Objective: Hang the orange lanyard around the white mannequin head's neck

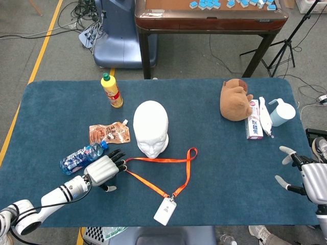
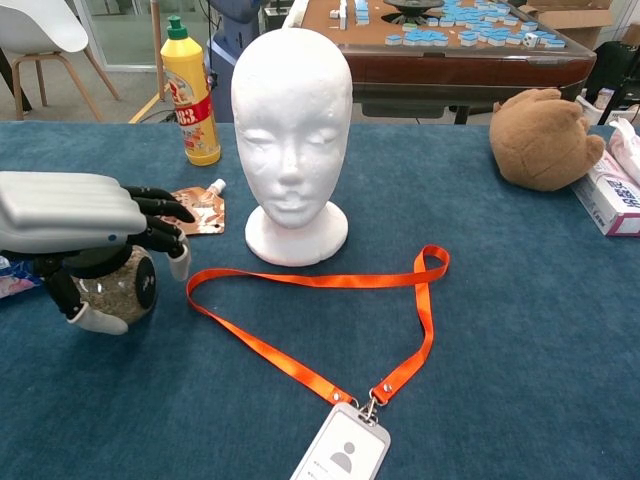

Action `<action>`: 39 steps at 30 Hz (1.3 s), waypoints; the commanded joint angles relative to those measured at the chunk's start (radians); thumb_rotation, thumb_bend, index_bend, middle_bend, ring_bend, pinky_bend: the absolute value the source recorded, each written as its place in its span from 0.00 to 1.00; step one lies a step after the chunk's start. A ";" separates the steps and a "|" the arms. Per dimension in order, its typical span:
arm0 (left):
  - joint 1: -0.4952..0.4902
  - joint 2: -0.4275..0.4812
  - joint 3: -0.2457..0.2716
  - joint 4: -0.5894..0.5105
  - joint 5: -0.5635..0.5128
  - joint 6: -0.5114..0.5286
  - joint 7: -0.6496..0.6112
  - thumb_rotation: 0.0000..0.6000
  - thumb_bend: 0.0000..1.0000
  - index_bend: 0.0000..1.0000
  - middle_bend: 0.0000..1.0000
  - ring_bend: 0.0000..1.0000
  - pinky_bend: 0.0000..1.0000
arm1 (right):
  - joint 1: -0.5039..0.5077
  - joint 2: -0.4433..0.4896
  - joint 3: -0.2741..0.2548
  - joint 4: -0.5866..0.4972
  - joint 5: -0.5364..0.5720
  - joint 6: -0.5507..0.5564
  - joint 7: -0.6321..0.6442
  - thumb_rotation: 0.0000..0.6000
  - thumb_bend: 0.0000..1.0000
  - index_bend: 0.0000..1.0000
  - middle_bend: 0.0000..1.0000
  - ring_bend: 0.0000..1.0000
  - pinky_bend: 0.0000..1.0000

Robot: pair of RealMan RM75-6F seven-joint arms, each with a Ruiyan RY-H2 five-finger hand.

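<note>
The orange lanyard [image 1: 163, 160] lies flat on the blue table as a long loop in front of the white mannequin head [image 1: 151, 127], and its white badge [image 1: 165, 210] is near the front edge. The head [image 2: 291, 130] stands upright and the strap [image 2: 300, 281] runs past its base. My left hand [image 1: 103, 169] is closing around a black-lidded jar [image 2: 115, 285]. Its bent fingertips [image 2: 180, 265] are just left of the loop's left end. My right hand [image 1: 306, 176] is at the table's right edge, fingers spread and empty.
A yellow bottle [image 1: 112, 91] stands behind the head. A brown pouch [image 1: 108, 133] and a water bottle [image 1: 82, 155] lie at the left. At the right are a brown plush [image 1: 235, 99], a toothpaste box [image 1: 254, 125] and a blue cup [image 1: 282, 112].
</note>
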 commanded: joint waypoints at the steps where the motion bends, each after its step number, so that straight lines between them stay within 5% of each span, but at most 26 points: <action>1: -0.004 -0.006 0.004 0.010 -0.007 -0.003 0.025 0.64 0.19 0.31 0.27 0.04 0.00 | 0.001 0.000 0.000 0.001 0.001 -0.003 0.001 1.00 0.22 0.22 0.46 0.47 0.57; 17: 0.039 0.017 0.032 -0.032 -0.093 0.016 0.219 0.64 0.18 0.46 0.44 0.17 0.00 | 0.004 0.000 -0.002 -0.001 -0.003 -0.013 0.001 1.00 0.22 0.22 0.46 0.47 0.57; 39: 0.123 0.119 0.100 -0.093 -0.126 0.079 0.294 0.63 0.19 0.46 0.45 0.17 0.00 | 0.009 -0.004 -0.002 -0.004 -0.016 -0.014 -0.002 1.00 0.22 0.22 0.46 0.47 0.57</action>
